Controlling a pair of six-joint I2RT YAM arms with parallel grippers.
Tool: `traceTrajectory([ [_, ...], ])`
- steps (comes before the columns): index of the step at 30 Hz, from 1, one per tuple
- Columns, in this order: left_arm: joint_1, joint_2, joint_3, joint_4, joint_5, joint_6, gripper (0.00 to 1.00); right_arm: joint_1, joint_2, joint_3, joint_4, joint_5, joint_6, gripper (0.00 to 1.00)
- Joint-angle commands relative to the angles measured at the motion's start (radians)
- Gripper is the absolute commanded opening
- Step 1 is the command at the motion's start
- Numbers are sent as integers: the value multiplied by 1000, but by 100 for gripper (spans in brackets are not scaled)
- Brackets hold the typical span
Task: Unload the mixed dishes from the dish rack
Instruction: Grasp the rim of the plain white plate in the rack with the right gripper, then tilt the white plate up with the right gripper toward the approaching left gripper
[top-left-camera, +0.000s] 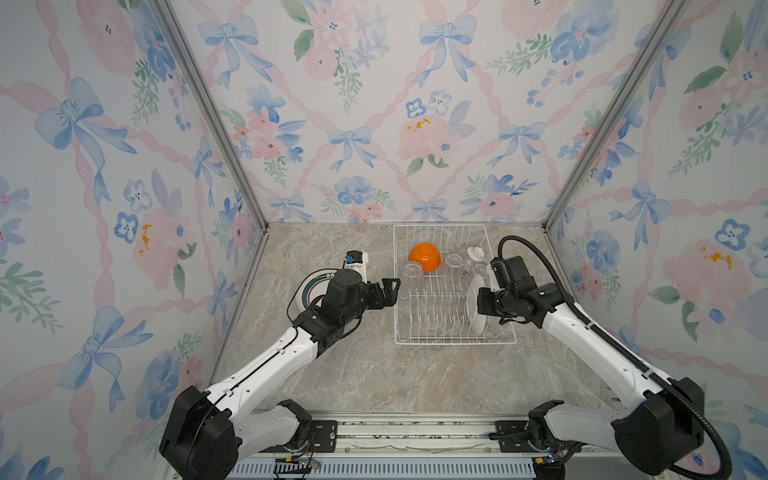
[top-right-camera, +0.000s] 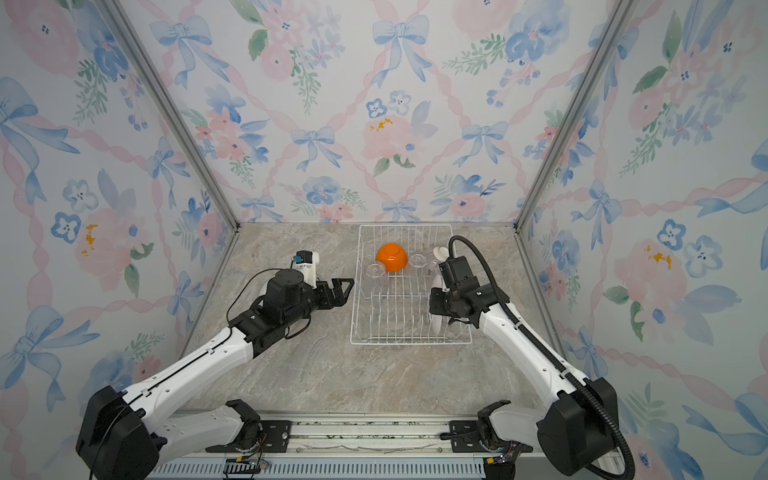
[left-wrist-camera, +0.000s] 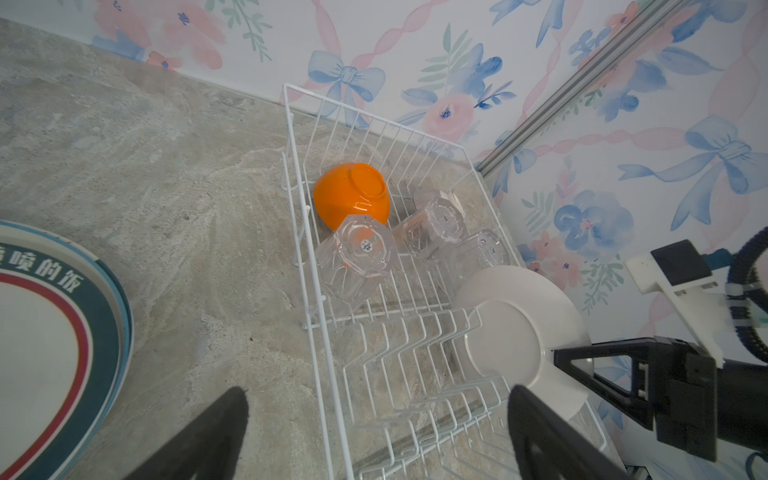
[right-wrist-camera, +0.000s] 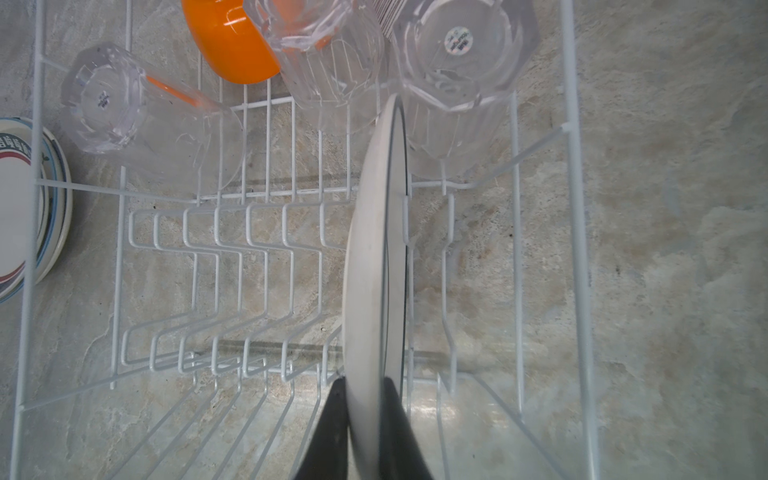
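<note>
White wire rack (top-left-camera: 455, 343): upright white plate (right-wrist-camera: 365, 270), inverted orange bowl (top-left-camera: 424, 257), clear tumblers (left-wrist-camera: 357, 253), perhaps a pale bowl (top-left-camera: 476, 252).

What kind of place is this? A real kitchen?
Probably a pretend kitchen built for robot practice. A white dish rack with a plate and an orange bowl sits on a stone-look counter, but the flowery walls are panels in a metal frame, and two robot arms are mounted at the front.

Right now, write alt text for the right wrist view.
The right gripper clamps the rim of a white plate standing upright between the prongs of the rack. Beyond it, three clear tumblers and an orange bowl sit upside down in the rack; stacked plates lie outside it on the counter.
</note>
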Motion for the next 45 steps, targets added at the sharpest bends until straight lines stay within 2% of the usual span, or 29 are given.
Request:
traceTrajectory([
  [1,-9,5,20,7,-22,28,98,-17,-23,39,-5,53,53,0],
  [20,-24,-2,8,25,-49,48,98,-40,-41,86,17,-14,73,0],
  [29,-44,-27,-16,85,-41,81,98,-45,-75,124,11,-36,89,0],
  [38,-102,-49,-55,199,-27,141,98,-51,-78,148,36,-81,118,0],
  [45,-159,-33,-61,226,-58,186,98,-52,-87,164,49,-100,134,0],
])
